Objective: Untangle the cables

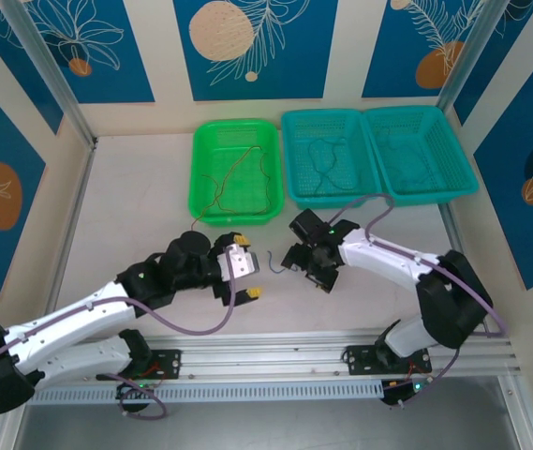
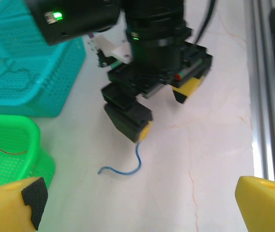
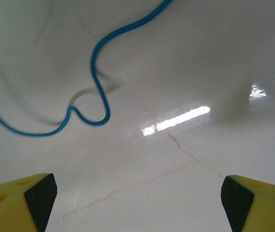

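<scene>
A white desk (image 1: 135, 206) with faint brown hairline veins is seen, glossy enough for light to be reflected from it. 3 mesh baskets are set directly on it in a row along its far side: a green basket (image 1: 233, 218) at the left, a middle teal basket (image 1: 327, 201) beside it, and a right teal basket (image 1: 402, 111) at the end, the 3 placed close side by side. A short, curly blue cable (image 1: 268, 263) is laid on the bare surface nearer than the baskets and apart from them, with 1 end curled upward. An aluminium rail (image 1: 285, 352) is fixed along the near edge.
</scene>
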Robot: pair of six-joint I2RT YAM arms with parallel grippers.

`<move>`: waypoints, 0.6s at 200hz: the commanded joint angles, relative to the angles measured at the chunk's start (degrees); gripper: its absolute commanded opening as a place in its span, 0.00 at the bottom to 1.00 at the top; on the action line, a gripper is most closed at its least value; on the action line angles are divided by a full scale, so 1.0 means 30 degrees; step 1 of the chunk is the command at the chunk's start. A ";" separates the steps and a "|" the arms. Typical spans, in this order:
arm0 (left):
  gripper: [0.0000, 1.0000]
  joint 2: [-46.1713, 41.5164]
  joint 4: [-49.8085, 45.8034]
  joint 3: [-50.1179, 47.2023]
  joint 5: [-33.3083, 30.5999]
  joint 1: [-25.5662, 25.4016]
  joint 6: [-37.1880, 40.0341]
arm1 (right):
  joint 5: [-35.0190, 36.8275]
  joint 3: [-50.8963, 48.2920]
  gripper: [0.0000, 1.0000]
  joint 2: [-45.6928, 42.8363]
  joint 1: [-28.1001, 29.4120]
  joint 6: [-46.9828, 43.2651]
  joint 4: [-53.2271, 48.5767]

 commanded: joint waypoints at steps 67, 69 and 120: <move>1.00 0.0459 -0.2062 0.0107 0.1537 -0.0210 0.1673 | -0.0398 0.0938 0.70 0.3055 -0.0218 0.2546 0.2725; 1.00 0.0493 -0.2190 0.0165 0.1541 -0.0195 0.1705 | -0.0395 0.0957 0.70 0.3087 -0.0218 0.2536 0.2731; 1.00 0.0569 -0.3668 0.0956 0.1482 -0.0268 0.2080 | 0.0742 0.1082 0.54 0.4010 -0.0155 0.2662 0.2823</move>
